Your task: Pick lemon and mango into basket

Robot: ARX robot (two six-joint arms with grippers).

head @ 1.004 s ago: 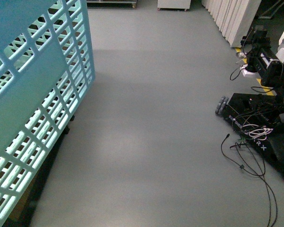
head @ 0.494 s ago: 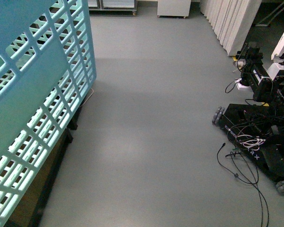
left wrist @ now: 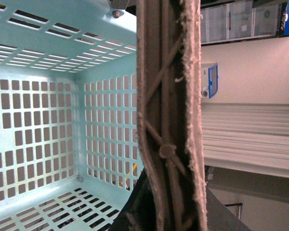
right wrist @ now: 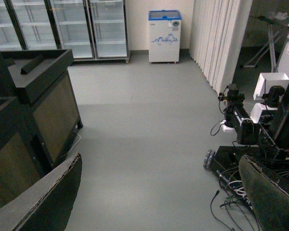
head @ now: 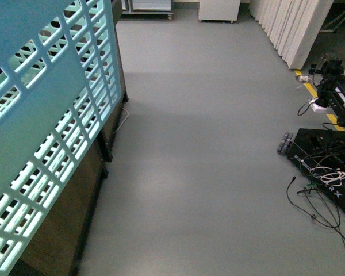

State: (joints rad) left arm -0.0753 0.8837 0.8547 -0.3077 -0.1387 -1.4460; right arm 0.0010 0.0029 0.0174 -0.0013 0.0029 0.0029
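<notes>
Bare grey floor (head: 207, 144), a robot base (head: 328, 167) parked at right. The basket (head: 40, 115) hangs tilted at left, its long side running away. The left gripper (left wrist: 168, 211) is clamped on its handle (left wrist: 166, 96), and the right gripper (right wrist: 159, 202) is spread wide.

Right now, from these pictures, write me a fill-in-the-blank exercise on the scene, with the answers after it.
In the front view the basket fills the ___ side of the picture. The right gripper is ___, with nothing between its fingers. The small freezer has a ___ lid.
Missing words: left; open; blue.
</notes>
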